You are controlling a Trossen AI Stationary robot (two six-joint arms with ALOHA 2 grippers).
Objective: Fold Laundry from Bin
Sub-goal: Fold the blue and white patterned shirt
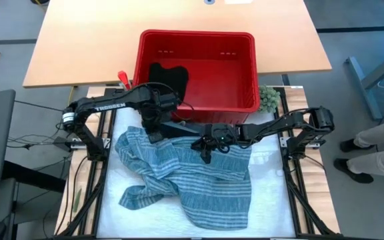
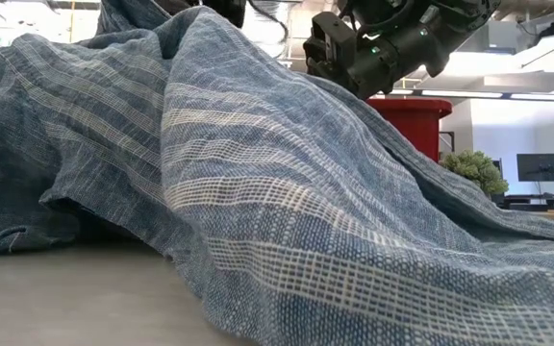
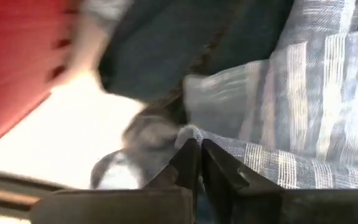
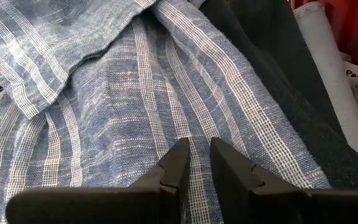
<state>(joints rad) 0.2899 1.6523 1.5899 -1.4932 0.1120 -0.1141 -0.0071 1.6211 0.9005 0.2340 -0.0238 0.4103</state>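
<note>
1. Striped blue-white garment [image 2: 258, 221] fills the low view, heaped on the table [image 2: 75, 298]; red bin [image 2: 410, 117] and a small green fuzzy lump [image 2: 474, 169] show behind it.
2. High view: striped garment [image 1: 185, 177] spread over the white table [image 1: 272, 200], just in front of the bin [image 1: 197, 41], which has a black garment [image 1: 169, 77] inside. Left pincer [image 1: 153, 133] sits at the garment's upper left part, right pincer [image 1: 205, 148] on its upper middle. A person's legs [image 1: 372, 143] stand at the right.
3. Left wrist view: left pincer [image 3: 193, 149] fully closed, pinching a fold of the striped cloth; a dark denim garment [image 3: 160, 56] lies beyond.
4. Right wrist view: right pincer [image 4: 197, 151] with a narrow gap, tips pressed on the striped cloth; whether it grips, cannot tell.
</note>
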